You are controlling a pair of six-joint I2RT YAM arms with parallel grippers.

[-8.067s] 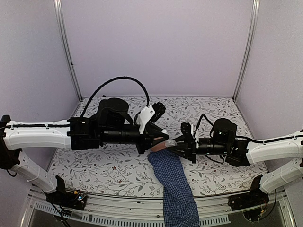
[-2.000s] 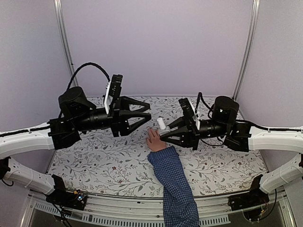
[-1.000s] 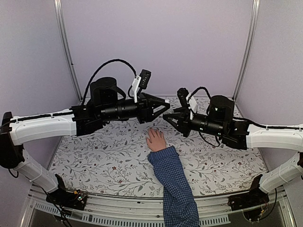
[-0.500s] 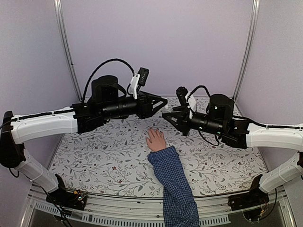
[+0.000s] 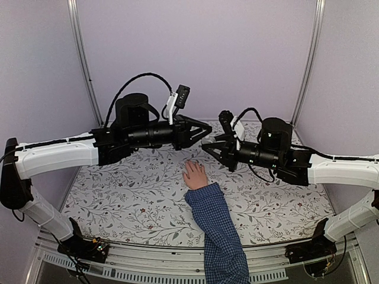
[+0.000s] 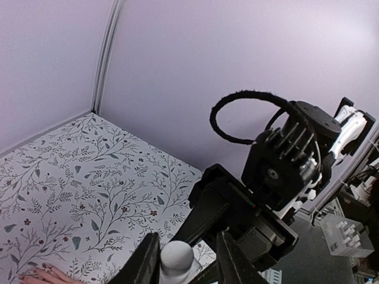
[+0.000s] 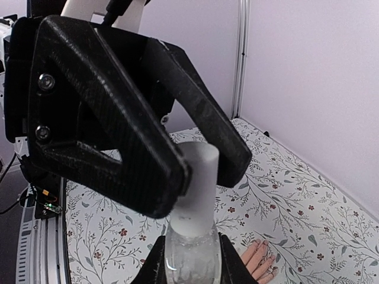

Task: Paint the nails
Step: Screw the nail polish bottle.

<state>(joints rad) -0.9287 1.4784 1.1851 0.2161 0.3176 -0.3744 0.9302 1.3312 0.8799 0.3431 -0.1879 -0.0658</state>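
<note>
Above the hand: right gripper clamped on bottle; left gripper straddling its white cap, jaws ajar. Uncapping, I judge; next I must pinch firmly and twist.

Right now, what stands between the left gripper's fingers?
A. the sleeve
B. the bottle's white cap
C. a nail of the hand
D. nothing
B: in both wrist views the left gripper has a finger on each side of the white cap of the bottle in the right gripper.
</note>
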